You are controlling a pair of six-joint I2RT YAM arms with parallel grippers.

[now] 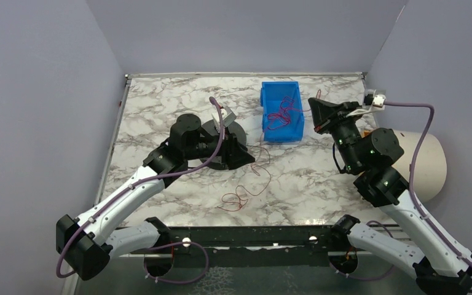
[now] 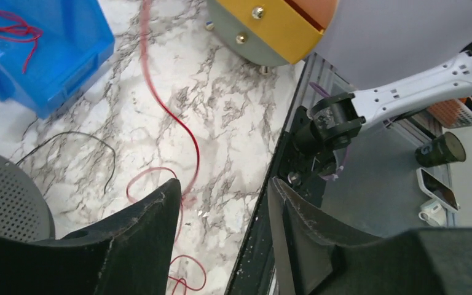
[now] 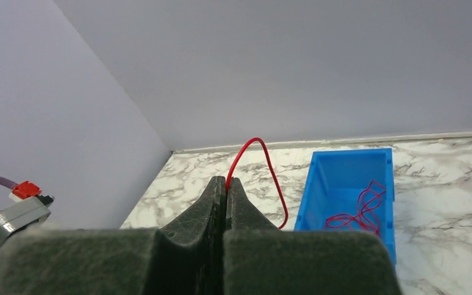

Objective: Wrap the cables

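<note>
A blue bin (image 1: 281, 86) of tangled wires (image 1: 279, 117) sat far back on the worktop (image 1: 160, 104). The right pincer (image 1: 313, 103) hung beside it, a red cable (image 1: 318, 93) at its tip. A loose strand (image 1: 233, 201) lay by the left pincer (image 1: 246, 157).

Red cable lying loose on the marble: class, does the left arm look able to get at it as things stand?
Probably yes. The left gripper is open and hangs well above the red cable, which lies uncovered on the table with nothing between them.

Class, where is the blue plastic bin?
Top view: the blue plastic bin sits far-centre on the marble table, left of the right gripper, holding red wire.
</note>
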